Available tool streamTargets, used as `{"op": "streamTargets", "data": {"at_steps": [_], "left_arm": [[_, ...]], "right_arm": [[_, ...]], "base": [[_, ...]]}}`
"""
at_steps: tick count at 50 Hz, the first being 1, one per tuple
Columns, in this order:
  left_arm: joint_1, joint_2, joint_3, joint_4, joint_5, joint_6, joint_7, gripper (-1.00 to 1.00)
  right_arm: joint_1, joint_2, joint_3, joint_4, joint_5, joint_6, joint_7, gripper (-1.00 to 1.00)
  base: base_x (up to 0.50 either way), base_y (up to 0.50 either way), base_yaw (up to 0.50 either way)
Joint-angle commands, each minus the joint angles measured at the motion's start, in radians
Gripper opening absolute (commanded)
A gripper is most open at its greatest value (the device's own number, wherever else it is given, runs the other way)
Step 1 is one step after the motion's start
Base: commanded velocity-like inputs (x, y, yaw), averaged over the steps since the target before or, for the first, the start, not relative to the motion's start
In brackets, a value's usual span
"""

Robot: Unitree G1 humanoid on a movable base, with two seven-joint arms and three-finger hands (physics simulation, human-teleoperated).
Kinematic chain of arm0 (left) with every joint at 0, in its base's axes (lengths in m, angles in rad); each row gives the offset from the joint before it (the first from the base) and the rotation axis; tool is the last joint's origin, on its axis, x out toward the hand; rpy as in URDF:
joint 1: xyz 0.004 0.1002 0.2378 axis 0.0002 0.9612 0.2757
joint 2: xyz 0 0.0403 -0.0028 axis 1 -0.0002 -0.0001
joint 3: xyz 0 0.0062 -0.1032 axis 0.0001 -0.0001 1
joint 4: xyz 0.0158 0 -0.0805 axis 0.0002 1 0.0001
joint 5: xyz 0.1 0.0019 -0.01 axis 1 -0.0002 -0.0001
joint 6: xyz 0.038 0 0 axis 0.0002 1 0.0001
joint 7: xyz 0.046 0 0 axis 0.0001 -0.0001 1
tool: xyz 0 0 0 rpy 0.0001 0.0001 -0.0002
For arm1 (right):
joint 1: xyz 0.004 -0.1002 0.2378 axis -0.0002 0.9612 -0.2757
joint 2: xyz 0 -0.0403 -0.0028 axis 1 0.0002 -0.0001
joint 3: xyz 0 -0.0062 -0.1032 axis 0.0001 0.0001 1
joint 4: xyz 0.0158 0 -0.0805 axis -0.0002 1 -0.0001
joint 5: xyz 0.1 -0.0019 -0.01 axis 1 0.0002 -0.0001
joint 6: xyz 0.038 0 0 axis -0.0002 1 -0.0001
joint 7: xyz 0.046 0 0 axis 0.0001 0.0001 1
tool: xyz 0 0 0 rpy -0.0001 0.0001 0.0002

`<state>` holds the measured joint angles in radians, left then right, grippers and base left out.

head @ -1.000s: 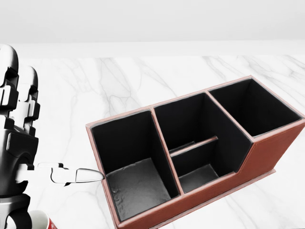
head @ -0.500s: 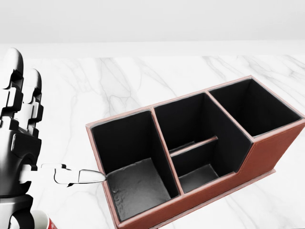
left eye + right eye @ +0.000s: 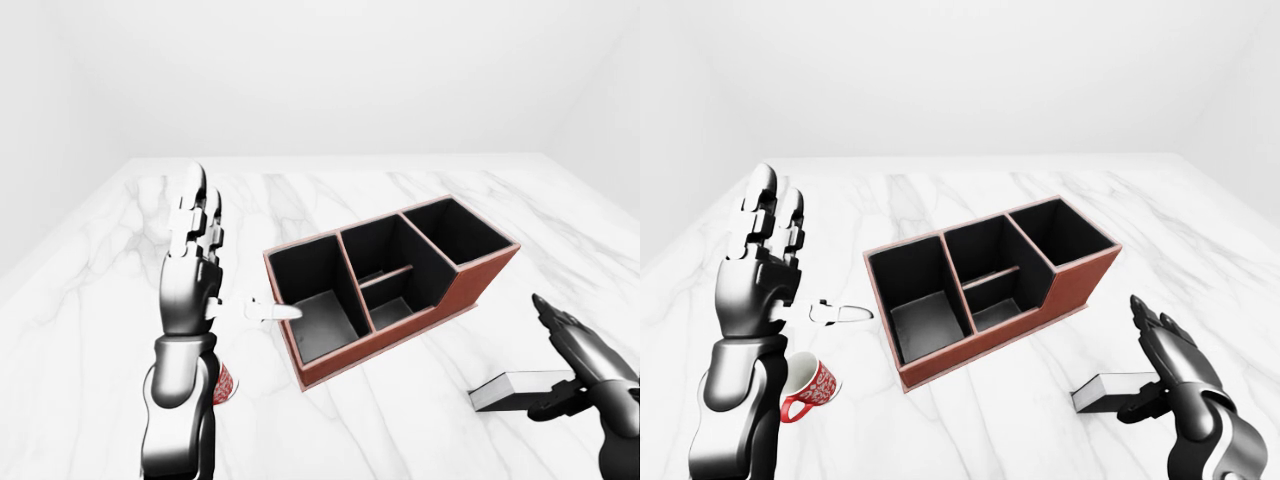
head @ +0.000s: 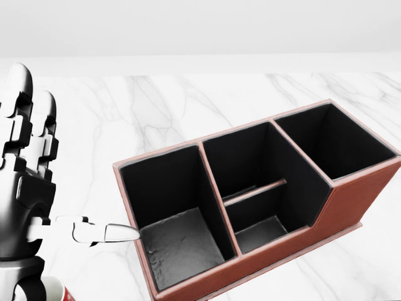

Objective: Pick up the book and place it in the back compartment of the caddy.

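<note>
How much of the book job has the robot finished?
Nothing is finished: every compartment of the red-brown leather caddy is empty. The grey flat book lies on the white marble table, with the right hand open right beside it, apparently not gripping. The left hand is raised, open. Grasping, lifting and placing remain.

Bare simulated test room, no real home or office: blank white walls (image 3: 330,70), a white marble worktop (image 3: 90,300), just a caddy (image 3: 1080,285), book and mug (image 3: 812,387).
</note>
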<state>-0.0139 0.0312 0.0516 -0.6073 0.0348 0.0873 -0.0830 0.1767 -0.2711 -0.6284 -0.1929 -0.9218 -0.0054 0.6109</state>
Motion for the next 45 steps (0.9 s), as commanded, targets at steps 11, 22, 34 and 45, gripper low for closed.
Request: {"op": "streamTargets", "data": {"at_steps": [11,22,34,45], "left_arm": [[0.002,0.0,0.0,-0.005,0.002,0.0,-0.002,1.0],[0.001,-0.001,0.0,-0.002,0.004,0.0,-0.002,1.0],[0.0,-0.001,-0.004,0.005,0.008,0.0,-0.002,1.0],[-0.001,-0.001,-0.001,-0.002,0.006,0.0,-0.002,1.0]], "right_arm": [[0.001,-0.003,0.013,0.03,-0.008,-0.007,-0.01,1.0],[-0.004,-0.012,0.026,0.067,-0.01,-0.005,-0.026,1.0],[-0.02,-0.035,0.056,0.145,-0.008,-0.003,-0.065,1.0],[-0.029,-0.051,0.085,0.193,-0.008,0.006,-0.087,1.0]], "base": [[0.0,0.0,0.0],[0.0,0.0,0.0],[0.0,0.0,0.0],[0.0,0.0,0.0]]}}
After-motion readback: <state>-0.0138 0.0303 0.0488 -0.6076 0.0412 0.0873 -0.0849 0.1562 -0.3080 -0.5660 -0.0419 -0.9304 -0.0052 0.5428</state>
